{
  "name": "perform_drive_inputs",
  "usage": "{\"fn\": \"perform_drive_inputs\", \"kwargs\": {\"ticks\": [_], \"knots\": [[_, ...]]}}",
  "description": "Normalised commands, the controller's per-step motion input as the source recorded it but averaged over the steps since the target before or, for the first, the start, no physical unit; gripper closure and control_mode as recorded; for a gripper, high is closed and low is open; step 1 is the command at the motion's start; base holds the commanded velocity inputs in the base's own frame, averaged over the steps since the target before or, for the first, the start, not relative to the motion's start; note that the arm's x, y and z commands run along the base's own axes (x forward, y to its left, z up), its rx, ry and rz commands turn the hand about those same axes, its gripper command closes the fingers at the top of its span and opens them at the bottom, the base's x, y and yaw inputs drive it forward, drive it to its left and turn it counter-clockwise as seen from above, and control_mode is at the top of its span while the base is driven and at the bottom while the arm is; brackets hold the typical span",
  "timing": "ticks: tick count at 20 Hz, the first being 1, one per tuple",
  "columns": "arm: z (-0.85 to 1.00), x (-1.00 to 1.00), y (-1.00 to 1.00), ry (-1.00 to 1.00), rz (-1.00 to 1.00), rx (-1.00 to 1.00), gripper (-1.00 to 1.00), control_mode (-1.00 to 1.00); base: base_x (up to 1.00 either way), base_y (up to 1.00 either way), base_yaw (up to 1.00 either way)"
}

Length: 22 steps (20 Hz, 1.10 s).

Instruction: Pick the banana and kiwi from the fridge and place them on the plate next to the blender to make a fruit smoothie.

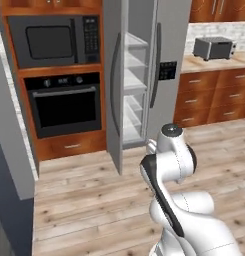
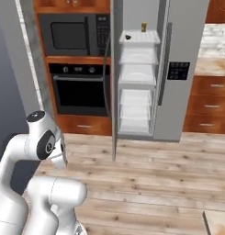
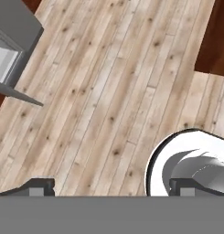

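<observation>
The gripper [image 3: 111, 187] sits nearest the hand camera, its two dark fingertips [image 3: 38, 187] set well apart with bare wooden floor [image 3: 109, 91] and part of the robot's own white base between them, so it reads as spread and holding nothing; it points down at the planks, with a corner of the fridge [image 2: 182, 69] showing in the upper left of the hand view. In both base views the arm [image 1: 166, 170] is folded close over the base, well short of the fridge; the fridge's left door stands open, and the translucent shelves [image 2: 137, 73] inside are in plain sight. On the top shelf, at its left end, lies a small dark lump [image 2: 127, 36] that may be the kiwi or the banana, too small to tell which; a small yellow-gold jar [image 2: 144, 27] stands further back on the same shelf. A microwave [image 1: 54, 42] and oven [image 1: 64, 102] stand left of the fridge; a silver toaster [image 1: 213, 47] rests on the counter to the fridge's right. By my judgement the task has hardly begun: the door is already open, yet no fruit is picked; reaching the top shelf, both picks, and both placings on the plate remain.
</observation>
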Motion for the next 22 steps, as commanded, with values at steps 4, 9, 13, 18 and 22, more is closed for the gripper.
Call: {"fn": "perform_drive_inputs", "kwargs": {"ticks": [4,9,13,18,22], "knots": [[0.0,0.0,0.0,0.0,0.0,0.0,-1.0,1.0,1.0,-0.64,-0.16],[0.0,0.0,0.0,0.0,0.0,0.0,-1.0,1.0,1.0,-0.65,-0.18],[0.0,0.0,0.0,0.0,0.0,0.0,-1.0,1.0,0.99,-0.75,-0.15],[0.0,0.0,0.0,0.0,0.0,0.0,-1.0,1.0,0.98,-0.7,-0.04],[0.0,0.0,0.0,0.0,0.0,0.0,-1.0,1.0,0.9,0.0,0.27]]}}
